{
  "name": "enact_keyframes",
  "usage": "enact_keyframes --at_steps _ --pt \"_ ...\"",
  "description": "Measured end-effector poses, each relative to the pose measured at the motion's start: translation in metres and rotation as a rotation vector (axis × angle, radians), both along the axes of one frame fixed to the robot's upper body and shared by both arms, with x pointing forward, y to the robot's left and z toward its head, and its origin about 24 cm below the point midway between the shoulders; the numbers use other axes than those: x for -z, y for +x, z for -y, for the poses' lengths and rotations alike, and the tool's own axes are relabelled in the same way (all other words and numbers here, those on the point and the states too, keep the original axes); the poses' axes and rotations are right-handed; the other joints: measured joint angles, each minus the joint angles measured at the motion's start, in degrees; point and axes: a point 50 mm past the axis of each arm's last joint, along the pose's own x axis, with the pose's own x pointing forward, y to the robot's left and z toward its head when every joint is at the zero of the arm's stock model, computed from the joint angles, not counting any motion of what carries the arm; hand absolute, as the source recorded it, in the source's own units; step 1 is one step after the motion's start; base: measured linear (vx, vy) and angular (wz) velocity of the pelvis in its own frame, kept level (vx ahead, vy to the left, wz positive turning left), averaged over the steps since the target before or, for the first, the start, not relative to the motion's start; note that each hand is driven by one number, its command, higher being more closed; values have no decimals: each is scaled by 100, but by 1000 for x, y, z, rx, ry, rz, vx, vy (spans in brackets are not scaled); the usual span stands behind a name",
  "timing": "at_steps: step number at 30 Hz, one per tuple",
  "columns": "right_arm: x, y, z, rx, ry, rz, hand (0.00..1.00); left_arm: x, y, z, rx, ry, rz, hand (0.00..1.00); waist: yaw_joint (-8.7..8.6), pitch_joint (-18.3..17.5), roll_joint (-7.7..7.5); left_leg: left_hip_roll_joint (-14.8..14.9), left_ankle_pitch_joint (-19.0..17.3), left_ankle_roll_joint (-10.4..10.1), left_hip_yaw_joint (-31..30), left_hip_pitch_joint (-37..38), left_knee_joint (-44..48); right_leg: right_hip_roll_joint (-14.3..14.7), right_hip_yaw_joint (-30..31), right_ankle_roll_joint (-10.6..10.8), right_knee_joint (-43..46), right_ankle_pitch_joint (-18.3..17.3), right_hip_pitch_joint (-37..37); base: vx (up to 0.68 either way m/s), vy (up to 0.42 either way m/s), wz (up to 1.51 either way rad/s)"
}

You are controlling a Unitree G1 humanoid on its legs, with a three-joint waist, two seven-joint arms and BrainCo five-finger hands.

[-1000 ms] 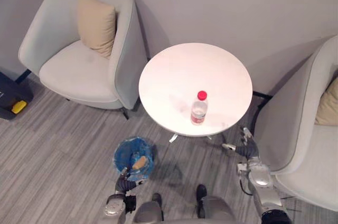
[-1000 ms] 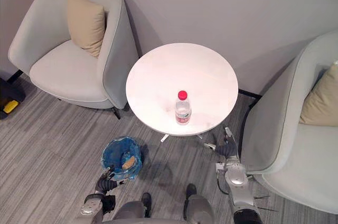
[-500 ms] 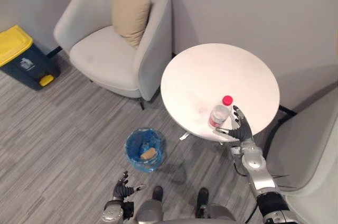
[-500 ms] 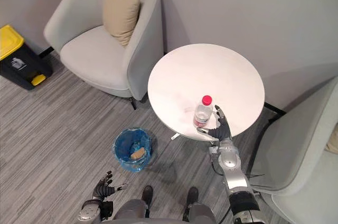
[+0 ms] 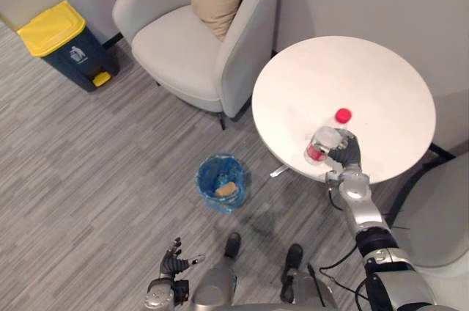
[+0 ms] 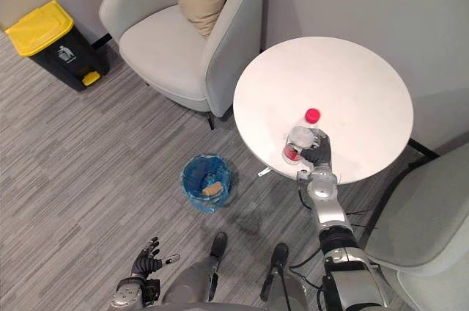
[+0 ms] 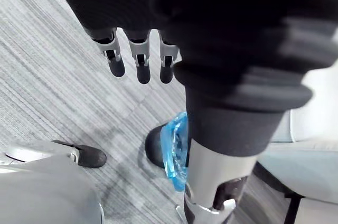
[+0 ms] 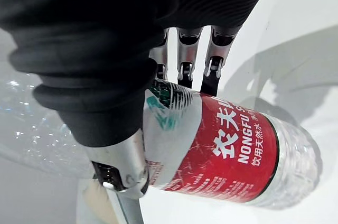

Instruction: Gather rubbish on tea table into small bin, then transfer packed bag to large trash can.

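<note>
Right hand [image 5: 346,155] is curled around the bottle [image 5: 322,144], which is clear plastic with a red cap and red label, near the table's [image 5: 366,83] front edge. Left hand [image 5: 173,261] hangs low, fingers loosely spread. The blue-bagged small bin [image 5: 220,183] sits on the floor beside the table, and the yellow-lidded trash can [image 5: 62,43] is past the armchair [image 5: 190,54].

clear plastic bottle [image 5: 323,144], glossy label

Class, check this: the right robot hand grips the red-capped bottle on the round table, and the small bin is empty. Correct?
No: the small bin holds a brownish scrap, as the left eye view shows. The right robot hand does grip the bottle on the table.
</note>
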Motion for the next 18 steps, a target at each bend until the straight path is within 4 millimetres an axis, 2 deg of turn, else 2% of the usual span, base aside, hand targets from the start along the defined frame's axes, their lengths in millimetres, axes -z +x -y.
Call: enact_keyframes --at_steps 5,12,18 --pt "-9 5 5 14 45 31 100 0 0 0 -8 -11 1 0 -7 36 42 -8 79 -26 -89 -50 -115 -28 -78 -6 74 -42 -92 16 -5 8" --pt "-17 2 7 7 40 72 100 -1 1 0 -13 -15 8 0 -25 40 42 -19 78 -26 -52 -14 -129 -43 -37 -5 77 -43 -83 -3 5 -2" --pt "-29 -28 5 -29 8 192 100 -1 2 -1 -20 -15 12 0 -63 42 29 0 72 -23 47 198 -205 -37 48 27 79 -67 57 -1 6 -6"
